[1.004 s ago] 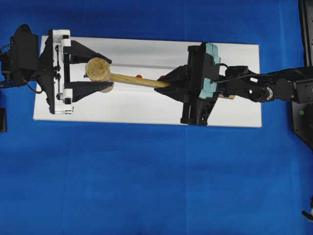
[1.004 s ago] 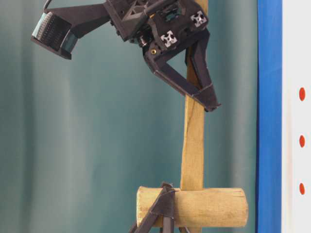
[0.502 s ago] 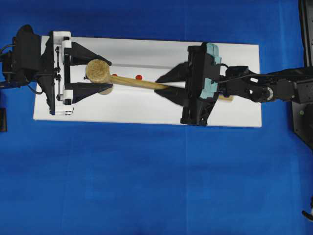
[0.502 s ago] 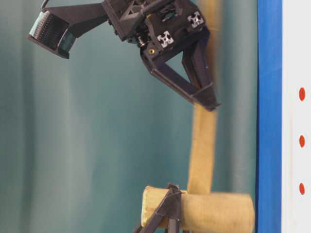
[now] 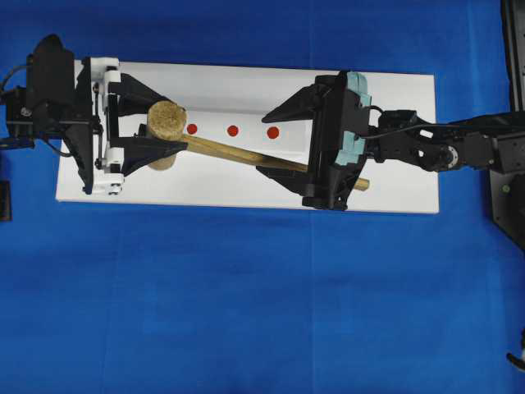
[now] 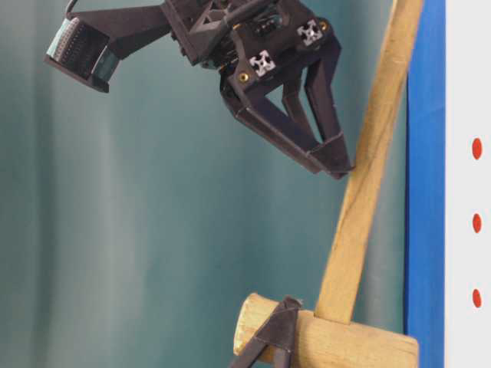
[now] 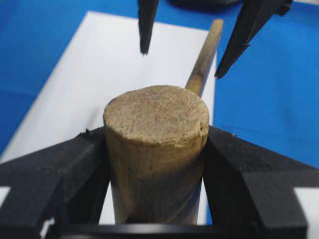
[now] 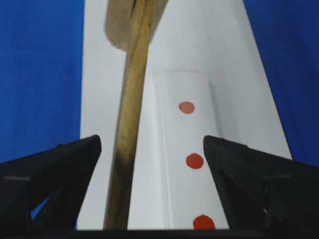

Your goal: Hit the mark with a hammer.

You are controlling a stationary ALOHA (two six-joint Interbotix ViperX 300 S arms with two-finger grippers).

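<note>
Blue worktop carries a white board with three red marks in a row. Left end effector clamps the hammer by its thick head, standing on end between the fingers. Right end effector spreads wide, the slim handle slanting between its fingers, close to one of them.

The hammer is held in the air above the board, head at the overhead view's left end, sitting between the left gripper's fingers. Its handle is running rightward, passing between the right gripper's spread fingers. Three marks are sitting in a row behind the handle.
</note>
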